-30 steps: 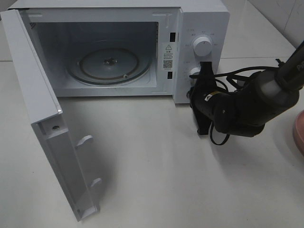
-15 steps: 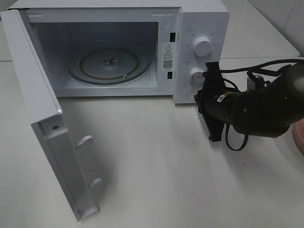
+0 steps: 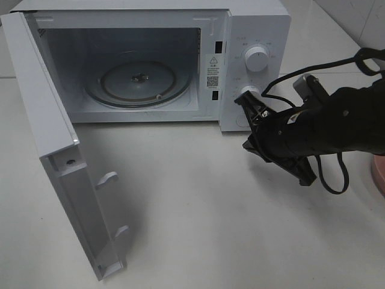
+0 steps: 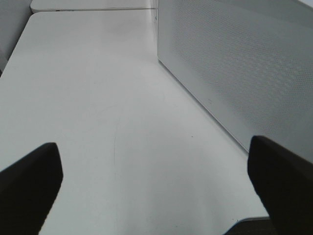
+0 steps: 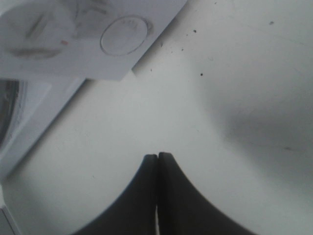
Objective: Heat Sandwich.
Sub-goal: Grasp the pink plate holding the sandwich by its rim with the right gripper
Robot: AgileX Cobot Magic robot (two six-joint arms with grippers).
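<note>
Looking over a white counter (image 3: 198,241), starting at its left edge. Finding the microwave door (image 3: 54,138) swung fully open there, standing on edge, reaching toward the front-left corner and walling off that side. Seeing a broad bare stretch of counter running from the door's inner face along the front edge to the right.

Watching, through the left wrist view, the left gripper (image 4: 154,144) hovering over bare counter. Showing dark fingers (image 4: 29,181) spread wide apart, holding and touching nothing, with a dotted white panel (image 4: 234,63) rising just beside them.

Moving right to the microwave (image 3: 264,24) sitting along the back edge. Seeing its cavity gaping toward the front, with the glass turntable (image 3: 137,81) lying bare inside. Passing the control strip with its upper knob (image 3: 257,60) and lower knob (image 3: 248,92).

Reaching the right gripper (image 3: 248,146) just in front of the microwave's front right corner, below the lower knob and low over the counter. Showing jaws pressed together tip to tip, gripping nothing, with the fingertips (image 5: 146,166) staying apart from the microwave's round button (image 5: 123,35). Noting black cable (image 3: 301,75) looping over the arm.

Ending at the right edge with a sliver of pink plate (image 3: 380,171), cut off by the frame.

Not finding the sandwich in any view; cannot tell where it is lying.
</note>
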